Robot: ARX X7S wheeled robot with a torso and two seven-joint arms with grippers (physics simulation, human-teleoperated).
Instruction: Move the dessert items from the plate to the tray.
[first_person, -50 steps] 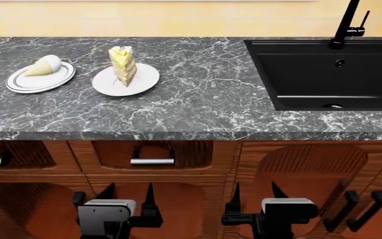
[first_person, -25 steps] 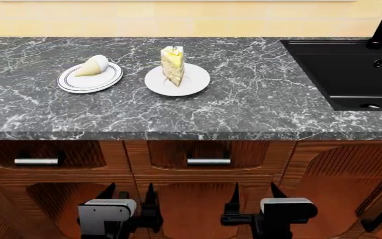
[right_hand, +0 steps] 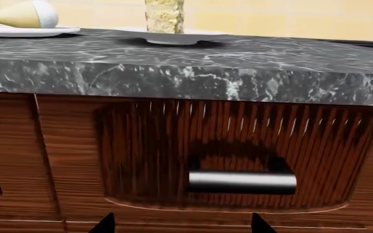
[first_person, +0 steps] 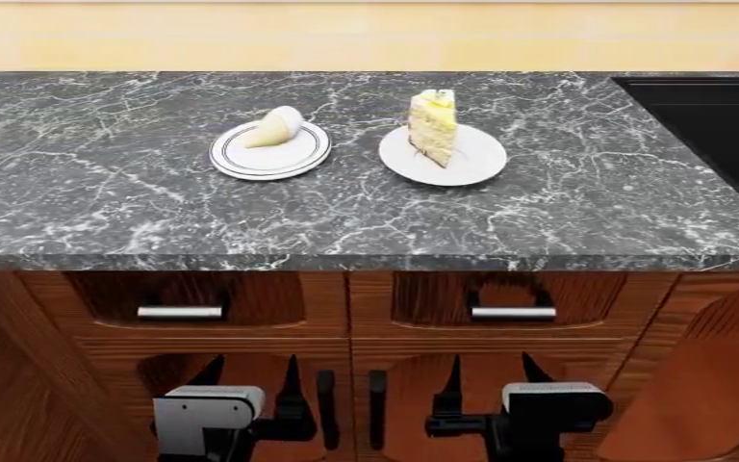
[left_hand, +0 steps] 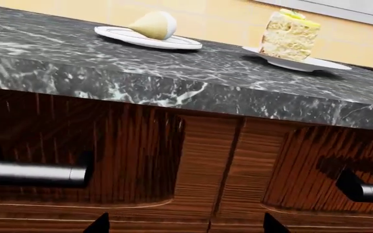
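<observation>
On the dark marble counter (first_person: pixel 113 183) a tall layered cake wedge (first_person: pixel 433 125) stands on a plain white plate (first_person: pixel 472 166). Left of it a pale cone-shaped pastry (first_person: pixel 274 127) lies on a stripe-rimmed plate (first_person: pixel 257 162). The tray is out of view. My left gripper (first_person: pixel 250 371) and right gripper (first_person: pixel 495 371) hang open and empty low in front of the cabinet, well below the counter. The left wrist view shows the pastry (left_hand: pixel 154 25) and the cake (left_hand: pixel 289 36) above the counter edge. In the right wrist view the pastry (right_hand: pixel 25 14) and the cake (right_hand: pixel 164 14) appear likewise.
A black sink basin (first_person: pixel 729 125) is cut off at the counter's right end. Below the counter edge are two wooden drawers with metal handles (first_person: pixel 180 312) (first_person: pixel 514 312). Cabinet doors with dark vertical handles (first_person: pixel 327 409) stand between my grippers.
The head view has shifted left along the counter. Both plates now sit near the middle, the sink has slid to the right edge and the faucet has left view. Both grippers hold the same pose.
</observation>
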